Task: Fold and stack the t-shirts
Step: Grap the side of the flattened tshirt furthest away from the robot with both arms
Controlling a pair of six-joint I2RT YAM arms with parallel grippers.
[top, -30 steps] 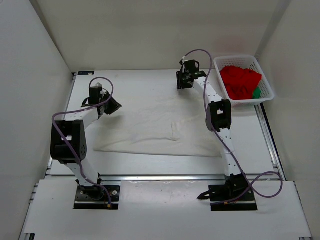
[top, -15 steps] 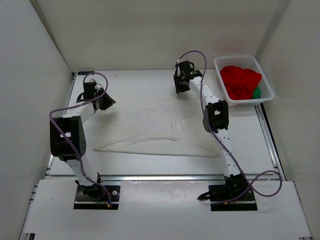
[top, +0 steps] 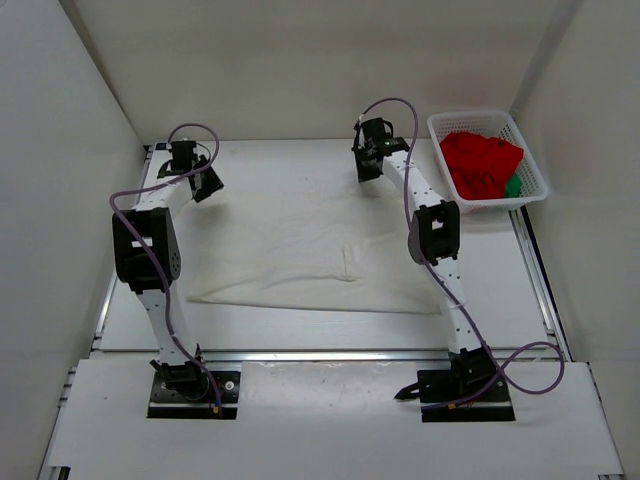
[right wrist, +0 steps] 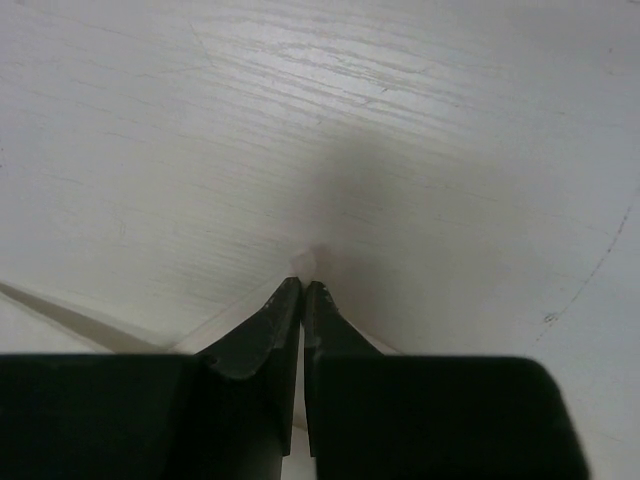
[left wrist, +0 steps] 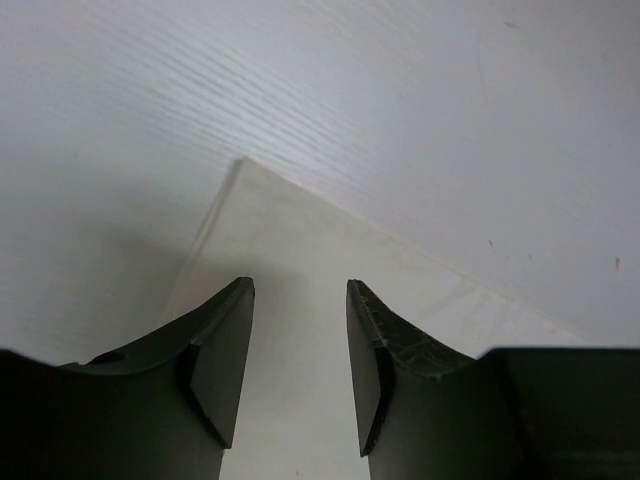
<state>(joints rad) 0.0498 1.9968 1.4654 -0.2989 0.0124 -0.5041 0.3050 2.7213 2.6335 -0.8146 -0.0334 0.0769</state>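
Top camera looks down from behind over the whole table (top: 280, 165); each wrist camera peers close past its jaws at the cream-white t-shirt (top: 300, 250), also seen from above.

I am counting one cream-white t-shirt (top: 300, 250), one red t-shirt (top: 480, 163) and one green t-shirt (top: 513, 186), three together, and one basket (top: 470, 114).

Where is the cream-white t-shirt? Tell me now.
In the top view, the cream-white t-shirt lies spread across the middle of the table, left of the basket holding the red shirt. The right gripper pinches its far right corner.
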